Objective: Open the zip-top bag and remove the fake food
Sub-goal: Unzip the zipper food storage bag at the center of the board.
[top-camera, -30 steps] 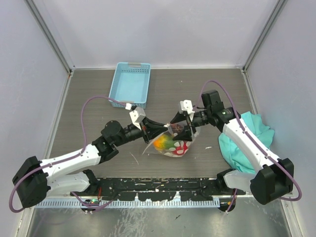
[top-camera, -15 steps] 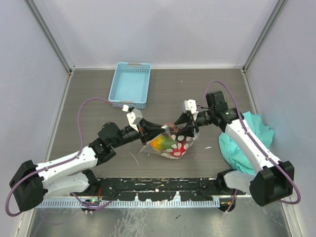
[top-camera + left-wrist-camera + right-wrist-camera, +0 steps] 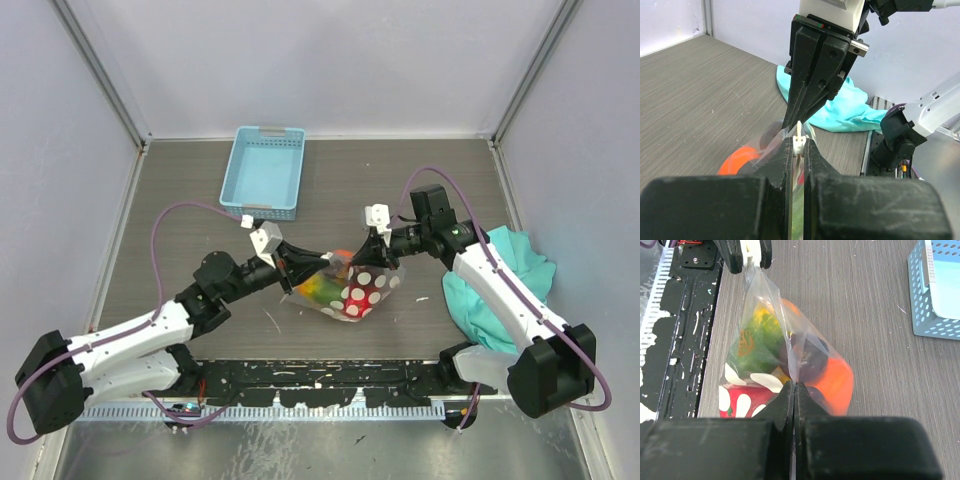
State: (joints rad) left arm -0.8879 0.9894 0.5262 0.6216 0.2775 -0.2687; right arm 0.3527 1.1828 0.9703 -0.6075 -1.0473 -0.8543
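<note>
we see the zip-top bag (image 3: pixel 352 288) strung between the two grippers over the middle of the table (image 3: pixel 420 180), in front of the light blue basket (image 3: pixel 268 168) and left of the teal cloth (image 3: pixel 505 280). the left gripper (image 3: pixel 799 146) has its fingers pressed narrow on the bag's top edge, with a small white tab (image 3: pixel 799 136) poking up between the tips. the right gripper (image 3: pixel 794 389) is pinched tight on the clear film on the opposite side, with no gap showing between its fingers. the fake food (image 3: pixel 790 357) sits inside the bag: an orange piece, a dark purple one, a green and yellow one, and something red behind the white dots. we cannot tell whether the bag's bottom touches the table, nor whether its zip seam is parted.
</note>
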